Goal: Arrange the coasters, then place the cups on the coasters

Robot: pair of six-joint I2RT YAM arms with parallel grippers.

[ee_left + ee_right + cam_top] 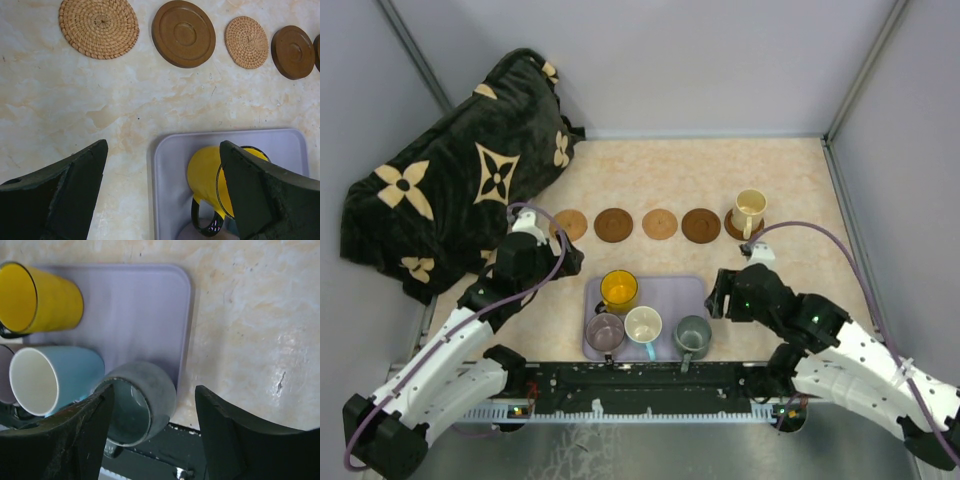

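Observation:
Five coasters lie in a row across the table, from the leftmost [569, 224] to the rightmost [732, 228]. A cream cup [750, 208] stands on the rightmost. The yellow cup [618, 289], mauve cup [605, 330], white cup [643, 325] with its blue handle and grey-green cup [692, 334] stand on the lavender tray [670, 290]. My left gripper [164, 147] hangs open over the tray's left edge, its right finger in front of the yellow cup [205, 175]. My right gripper [154, 395] is open near the grey-green cup [157, 385], its left finger over the cup's mouth.
A black blanket [450, 180] with beige flowers is heaped at the back left, close to the leftmost coaster. Grey walls enclose the table on three sides. A black rail [640, 385] runs along the near edge just in front of the tray.

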